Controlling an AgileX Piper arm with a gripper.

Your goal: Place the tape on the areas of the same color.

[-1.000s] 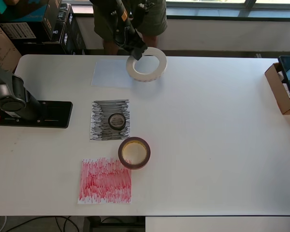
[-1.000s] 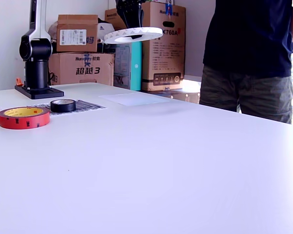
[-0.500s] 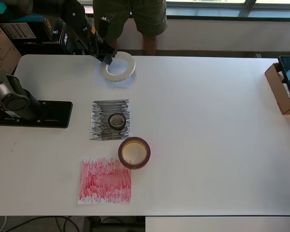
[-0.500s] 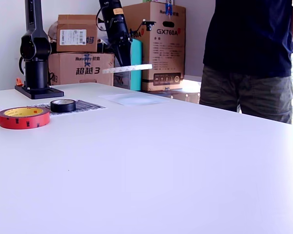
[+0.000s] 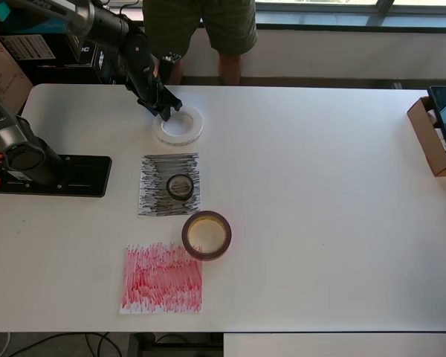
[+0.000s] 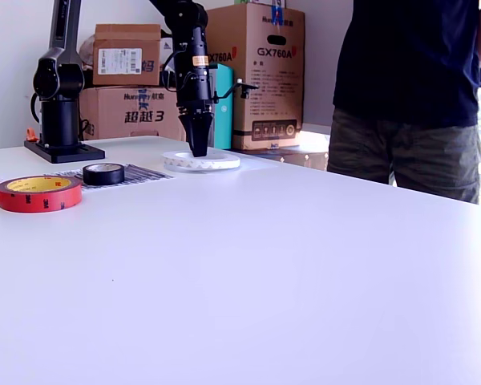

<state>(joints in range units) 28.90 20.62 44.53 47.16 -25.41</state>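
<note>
- Tape rolls, three of them, lay toward the overhead view's left half of the table (image 5: 342,186), and I take them left to right.
- My arm's base (image 5: 56,175) sat at nine o'clock of the black patch (image 5: 154,186), well apart from the rolls.
- At the red patch (image 5: 162,277), lowest in that view, nothing lay on the paper but the maroon roll's edge; I judged that area unfilled.
- My claw (image 5: 166,111) was down at the white roll (image 5: 179,126), its tips at the rim on the roll's ten o'clock side. In the exterior view the claw (image 6: 198,147) pointed straight down into the roll (image 6: 201,161), fingers close together on the rim as far as I could judge.
- That white roll lay flat, and the white patch under it was barely visible, so I could not tell its edges.
- On the black patch sat the small black roll (image 5: 180,186), settled.
- Farthest right, the maroon roll (image 5: 207,235) rested mostly on bare table at one o'clock of the red patch, partly over its corner.
- I judged the step in hand to be setting down the white roll; the next move called for spreading my fingers, lifting clear, then fetching the maroon roll.
</note>
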